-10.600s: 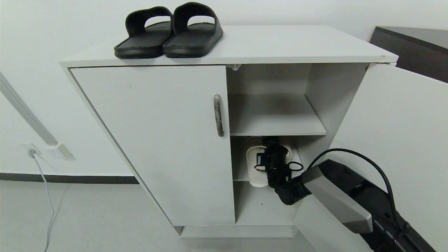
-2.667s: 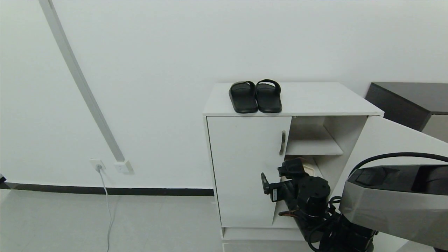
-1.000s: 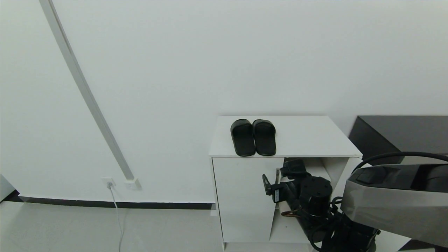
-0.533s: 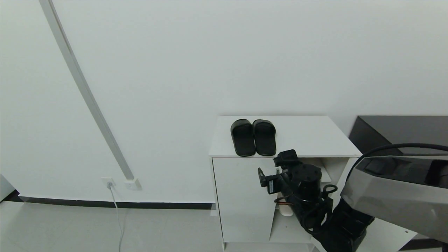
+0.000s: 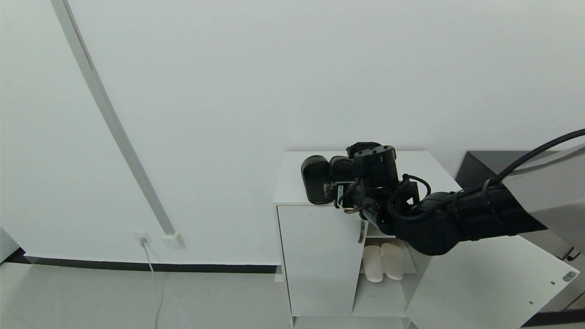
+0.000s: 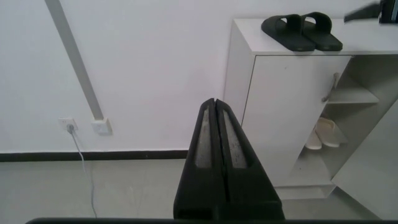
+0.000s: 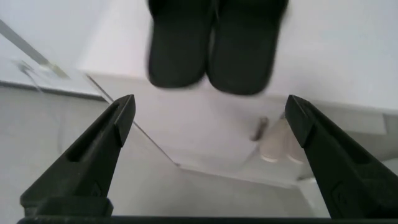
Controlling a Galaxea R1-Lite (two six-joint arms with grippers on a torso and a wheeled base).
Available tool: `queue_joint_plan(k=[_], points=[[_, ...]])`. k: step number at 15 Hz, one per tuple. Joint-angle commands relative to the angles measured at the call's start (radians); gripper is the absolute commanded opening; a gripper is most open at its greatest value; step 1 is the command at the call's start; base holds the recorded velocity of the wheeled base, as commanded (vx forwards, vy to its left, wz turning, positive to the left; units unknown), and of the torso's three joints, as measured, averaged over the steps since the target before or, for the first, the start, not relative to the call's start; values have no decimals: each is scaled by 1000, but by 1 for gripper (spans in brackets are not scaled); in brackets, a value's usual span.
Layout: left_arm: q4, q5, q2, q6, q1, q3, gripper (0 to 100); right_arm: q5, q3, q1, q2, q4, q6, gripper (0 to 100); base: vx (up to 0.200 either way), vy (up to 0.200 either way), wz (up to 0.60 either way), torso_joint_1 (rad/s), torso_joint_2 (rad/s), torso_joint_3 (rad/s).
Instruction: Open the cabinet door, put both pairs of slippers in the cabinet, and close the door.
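**A:** Plain white wall [image 5: 228, 91], pale floor, and the cabinet [image 5: 425, 178] against it. Its right door [image 5: 484, 283] hangs wide open, and the left door [image 5: 320, 260] is shut.

**B:** One pair is home, too. The white slippers [image 5: 383, 261] sit side by side on a shelf low in the open half.

**A:** So the black slippers [image 7: 214, 43] are the job. They're on the cabinet top, near its left front, touching each other.

**B:** And the right gripper [image 7: 209, 102] hovers at the front edge just short of them, fingers spread wide with nothing between them. From the wrist, that spread looks wider than the pair.

**A:** And the left gripper [image 6: 215, 106]?

**B:** Well back from the cabinet, fingers pressed flat together, empty.

**A:** How would you play the pickup?

**B:** Centre on the seam where the two slippers meet, push forward level with the top, then close from both outer sides so the pair squeezes together as one. If it's off-centre, I'd expect one slipper to slide out.

**A:** Risks?

**B:** Scraping the fingers on the top, or nudging the pair backward before the grip bites. After that, lift clear before swinging down, keep off the open door, and go for the free shelf above the white pair.
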Motion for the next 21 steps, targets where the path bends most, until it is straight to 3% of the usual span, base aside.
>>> queue_joint_plan(k=[1,15,21], points=[[0,0,1,1,0,-1,0,-2,-29,5,-9,3,2,100,0,0,0,0,0,0],[0,0,1,-1,0,-1,0,-51,22,32,121,-91,2,100,186,0,0,3,2,2],[0,0,1,-1,0,-1,0,-60,2,18,209,-163,-13,100,0,0,0,0,0,0]])
